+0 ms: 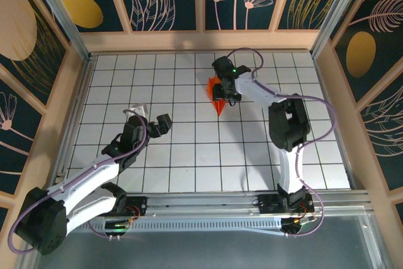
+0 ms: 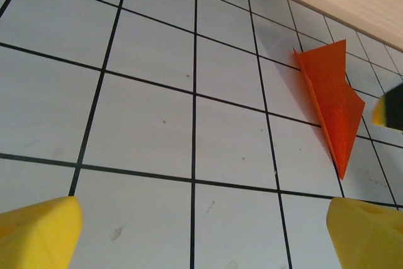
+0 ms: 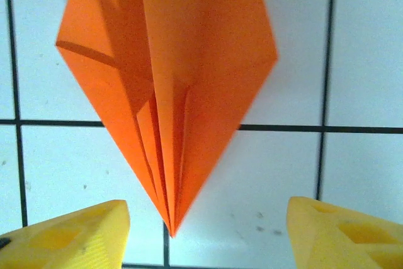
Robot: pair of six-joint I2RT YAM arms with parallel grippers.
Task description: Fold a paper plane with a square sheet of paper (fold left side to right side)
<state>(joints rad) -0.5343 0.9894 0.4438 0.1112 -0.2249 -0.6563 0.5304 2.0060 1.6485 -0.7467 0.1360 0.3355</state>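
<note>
A folded orange paper [image 1: 216, 96] lies flat on the gridded table [image 1: 189, 155], far of centre, directly under the right gripper [image 1: 227, 89]; it is a narrow pointed wedge whose long axis runs from the far wall toward the near edge, sharp tip nearest the arm bases; in the right wrist view the orange paper [image 3: 170, 74] spreads away from the camera with its centre crease running down to a tip that falls between the two yellow fingertips [image 3: 69, 237] without touching either; the right gripper [image 3: 208, 244] stands with its jaws apart and empty, straddling that crease, so the line between its fingers crosses the long axis squarely; the left gripper [image 1: 154, 124] hovers well apart, to the left and nearer the bases, its jaws spread wide and holding nothing; from the left wrist camera the orange paper [image 2: 334, 105] sits off to the far right, tip slanting down; the right arm is plainly the closer one, and folding the left side over to the right appears to turn on that centre crease as the hinge.
</note>
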